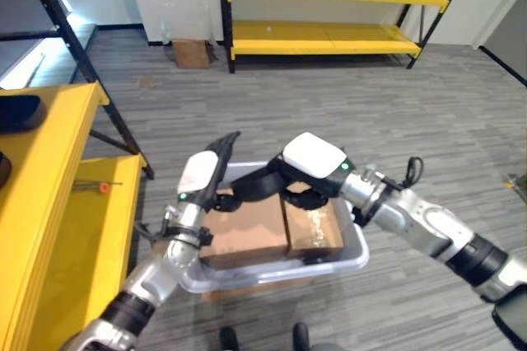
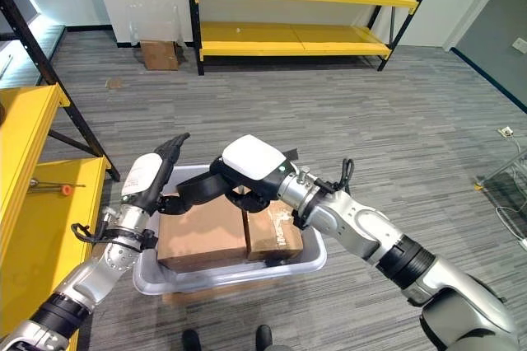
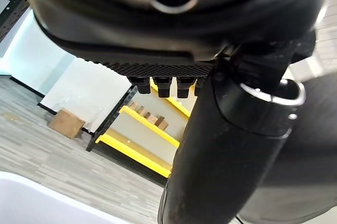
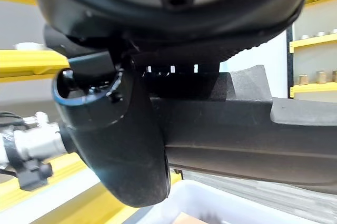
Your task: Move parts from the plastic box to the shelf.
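Observation:
A clear plastic box (image 1: 356,254) stands on the floor in front of me. Inside it lie a larger cardboard box (image 1: 247,234) and a smaller one (image 1: 314,227), side by side. My left hand (image 1: 202,173) is at the box's left rim, open, with straight fingers pointing up and away. My right hand (image 2: 254,160) hovers over the two cardboard boxes. A black curved part held in it reaches left across the larger box's top toward the left hand. The hand is closed on the part.
A yellow shelf (image 1: 49,227) runs along my left, with a small orange-tipped tool (image 1: 103,188) on it. A second yellow shelf (image 1: 329,34) with small boxes stands at the far wall, and a cardboard box (image 1: 191,53) sits on the floor beside it.

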Tool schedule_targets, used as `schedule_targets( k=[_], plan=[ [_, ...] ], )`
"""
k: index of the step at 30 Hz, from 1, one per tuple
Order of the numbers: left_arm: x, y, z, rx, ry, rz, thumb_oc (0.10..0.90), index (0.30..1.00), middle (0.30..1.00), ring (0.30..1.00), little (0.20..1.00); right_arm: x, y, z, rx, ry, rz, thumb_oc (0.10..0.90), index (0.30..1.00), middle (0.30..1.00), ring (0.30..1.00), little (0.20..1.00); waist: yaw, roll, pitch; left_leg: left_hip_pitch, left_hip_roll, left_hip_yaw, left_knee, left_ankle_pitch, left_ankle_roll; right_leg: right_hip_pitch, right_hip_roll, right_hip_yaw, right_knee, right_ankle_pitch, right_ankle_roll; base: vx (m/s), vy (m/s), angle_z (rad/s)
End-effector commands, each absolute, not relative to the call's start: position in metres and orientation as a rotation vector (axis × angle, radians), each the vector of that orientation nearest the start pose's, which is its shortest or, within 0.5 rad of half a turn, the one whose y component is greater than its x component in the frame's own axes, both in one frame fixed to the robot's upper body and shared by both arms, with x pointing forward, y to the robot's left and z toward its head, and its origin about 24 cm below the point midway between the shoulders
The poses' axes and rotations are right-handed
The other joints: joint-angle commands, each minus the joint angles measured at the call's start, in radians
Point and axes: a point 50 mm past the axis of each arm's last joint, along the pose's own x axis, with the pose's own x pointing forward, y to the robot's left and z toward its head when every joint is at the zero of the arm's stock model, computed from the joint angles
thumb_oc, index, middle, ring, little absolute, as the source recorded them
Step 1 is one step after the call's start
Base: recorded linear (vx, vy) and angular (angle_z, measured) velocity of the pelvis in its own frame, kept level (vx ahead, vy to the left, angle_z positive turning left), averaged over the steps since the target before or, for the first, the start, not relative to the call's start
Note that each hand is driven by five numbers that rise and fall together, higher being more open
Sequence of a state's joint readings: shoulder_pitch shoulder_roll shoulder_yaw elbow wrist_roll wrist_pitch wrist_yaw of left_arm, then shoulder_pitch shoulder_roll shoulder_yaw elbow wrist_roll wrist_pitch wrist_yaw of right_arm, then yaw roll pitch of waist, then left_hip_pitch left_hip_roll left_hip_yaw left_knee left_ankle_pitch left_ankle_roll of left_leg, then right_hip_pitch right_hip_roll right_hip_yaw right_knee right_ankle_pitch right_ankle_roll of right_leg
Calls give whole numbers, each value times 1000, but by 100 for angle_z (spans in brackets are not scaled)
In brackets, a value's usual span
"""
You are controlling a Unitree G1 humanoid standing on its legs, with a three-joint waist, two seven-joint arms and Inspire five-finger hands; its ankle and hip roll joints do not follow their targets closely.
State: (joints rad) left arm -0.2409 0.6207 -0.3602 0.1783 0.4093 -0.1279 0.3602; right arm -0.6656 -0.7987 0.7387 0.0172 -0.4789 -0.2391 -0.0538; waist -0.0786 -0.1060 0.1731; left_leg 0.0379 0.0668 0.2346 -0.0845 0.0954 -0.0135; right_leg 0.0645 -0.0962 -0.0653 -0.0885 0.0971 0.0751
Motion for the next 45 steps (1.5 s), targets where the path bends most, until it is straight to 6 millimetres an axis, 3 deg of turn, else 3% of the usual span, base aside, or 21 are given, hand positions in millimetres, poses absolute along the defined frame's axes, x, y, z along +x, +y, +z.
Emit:
schedule_targets(
  k=[1, 12, 19, 27, 34, 45],
  plan=[
    [293, 181, 113, 1032, -541, -50, 900, 1000, 1000, 1000, 1000, 305, -115, 173, -1413, -826, 531, 400, 300, 300, 300, 300, 17, 22, -112, 76, 44, -37, -3, -72, -38, 4, -48, -18, 1, 27, 81, 0, 0, 0],
    [289, 183, 108, 1023, -520, -75, 900, 1000, 1000, 1000, 1000, 320, -135, 161, -1457, -714, 442, 400, 300, 300, 300, 300, 23, 23, -108, 71, 39, -48, -3, -70, -37, 8, -52, -29, 1, 26, 80, 6, 1, 6],
    [289, 173, 105, 986, -517, -104, 900, 1000, 1000, 1000, 1000, 327, -136, 157, -1469, -685, 413, 400, 300, 300, 300, 300, 28, 21, -109, 74, 40, -51, -3, -73, -35, 12, -52, -31, 1, 23, 79, 0, 0, 0],
    [289, 159, 105, 926, -526, -148, 900, 1000, 1000, 1000, 1000, 332, -132, 155, -1469, -676, 397, 400, 300, 300, 300, 300, 28, 22, -110, 75, 40, -52, -3, -73, -34, 14, -52, -30, 1, 24, 77, 0, 0, 0],
    [286, 140, 104, 864, -540, -209, 900, 1000, 1000, 1000, 1000, 332, -115, 160, -1433, -725, 406, 400, 300, 300, 300, 300, 29, 20, -109, 76, 40, -52, -3, -74, -32, 15, -50, -28, 1, 24, 76, 0, 0, 0],
    [286, 130, 97, 844, -524, -252, 900, 1000, 1000, 1000, 1000, 329, -100, 171, -1389, -796, 417, 400, 300, 300, 300, 300, 30, 15, -110, 77, 40, -52, -3, -74, -30, 12, -48, -24, 1, 25, 74, 0, 0, 0]
  ],
)
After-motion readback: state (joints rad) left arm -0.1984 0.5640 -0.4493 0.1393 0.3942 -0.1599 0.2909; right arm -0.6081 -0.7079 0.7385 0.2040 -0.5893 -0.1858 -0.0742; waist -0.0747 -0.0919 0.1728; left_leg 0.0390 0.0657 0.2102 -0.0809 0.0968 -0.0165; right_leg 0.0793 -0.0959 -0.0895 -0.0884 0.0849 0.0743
